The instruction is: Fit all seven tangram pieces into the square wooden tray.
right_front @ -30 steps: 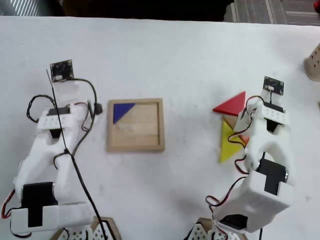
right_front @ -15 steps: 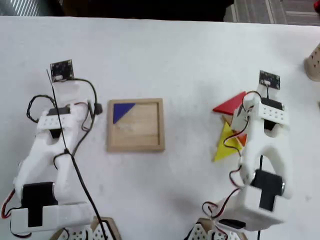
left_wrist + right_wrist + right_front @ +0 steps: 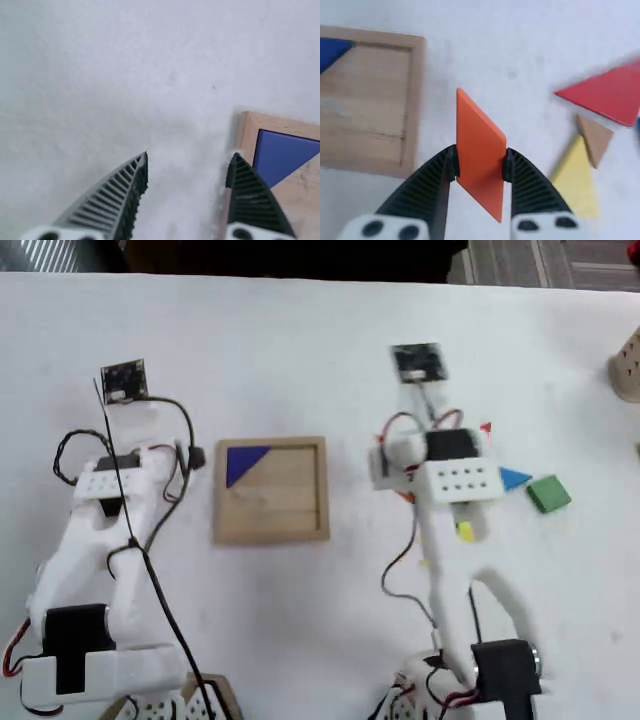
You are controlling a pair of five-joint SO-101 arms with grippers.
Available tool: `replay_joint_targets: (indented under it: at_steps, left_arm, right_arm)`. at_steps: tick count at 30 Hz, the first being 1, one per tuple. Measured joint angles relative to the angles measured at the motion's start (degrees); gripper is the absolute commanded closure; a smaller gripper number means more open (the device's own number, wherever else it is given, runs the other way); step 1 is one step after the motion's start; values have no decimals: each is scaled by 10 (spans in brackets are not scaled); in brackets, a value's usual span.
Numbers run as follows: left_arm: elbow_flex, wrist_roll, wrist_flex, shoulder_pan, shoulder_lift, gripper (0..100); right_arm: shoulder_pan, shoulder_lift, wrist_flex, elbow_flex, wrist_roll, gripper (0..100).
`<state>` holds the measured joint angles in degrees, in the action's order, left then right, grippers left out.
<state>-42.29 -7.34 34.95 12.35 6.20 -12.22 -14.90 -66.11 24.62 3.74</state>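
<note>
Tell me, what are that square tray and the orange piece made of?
Tray: pale bare-looking wood, with grain lines on its floor. Orange piece: thin, smooth, evenly coloured, matte; possibly painted wood or plastic, I cannot tell which.

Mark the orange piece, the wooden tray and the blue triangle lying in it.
orange piece [image 3: 480, 150], right wrist view, middle of its flat face.
wooden tray [image 3: 270, 535], high view, the rim on the arms' side.
blue triangle [image 3: 242, 460], high view, centre of the piece.
</note>
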Motion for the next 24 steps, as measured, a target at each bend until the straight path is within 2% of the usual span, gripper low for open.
replay_joint_targets:
  at_steps: [4, 9, 12, 19, 24]
  left_arm:
    - [0, 0, 0, 0, 0, 737]
    - [0, 0, 0, 0, 0, 737]
    - [0, 0, 0, 0, 0, 737]
    - [0, 0, 0, 0, 0, 737]
    - [0, 0, 0, 0, 0, 737]
  right_arm:
    - [-112, -1, 40, 1, 13, 981]
    - [-228, 14, 101, 15, 113, 981]
    - [-244, 59, 136, 15, 132, 966]
    - [-244, 171, 180, 10, 167, 769]
    - [-244, 192, 178, -15, 177, 762]
